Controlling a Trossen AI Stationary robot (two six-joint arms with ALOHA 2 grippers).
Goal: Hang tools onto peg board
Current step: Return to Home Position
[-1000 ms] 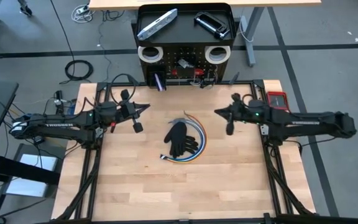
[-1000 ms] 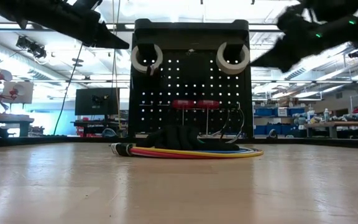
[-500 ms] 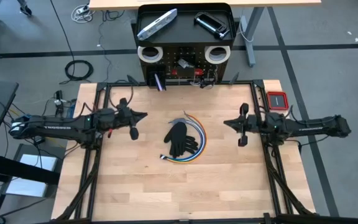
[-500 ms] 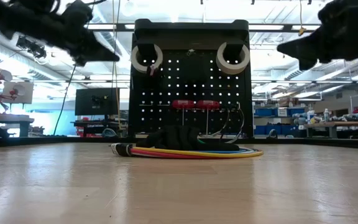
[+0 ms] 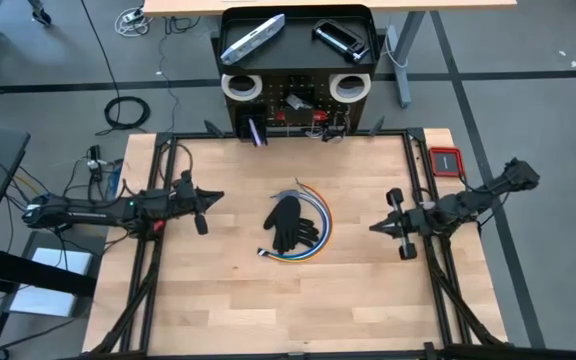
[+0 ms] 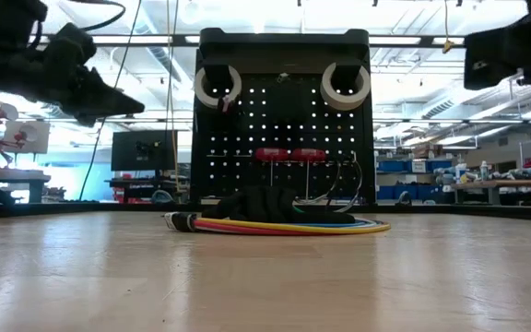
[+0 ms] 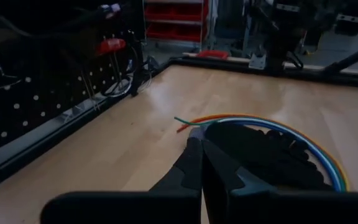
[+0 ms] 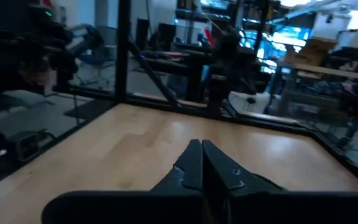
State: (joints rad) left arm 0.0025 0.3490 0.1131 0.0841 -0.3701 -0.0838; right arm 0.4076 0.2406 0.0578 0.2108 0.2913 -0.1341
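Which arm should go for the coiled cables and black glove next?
Left, probably. The left end effector, shut, points straight at the cable coil and glove in its wrist view. The right end effector, also shut, is similarly near, but its wrist view shows only a dark edge of the glove and cables behind its fingers.

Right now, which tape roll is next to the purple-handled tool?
The tape roll on the left arm's side; the purple-handled tool sits right by it, well away from the other roll.
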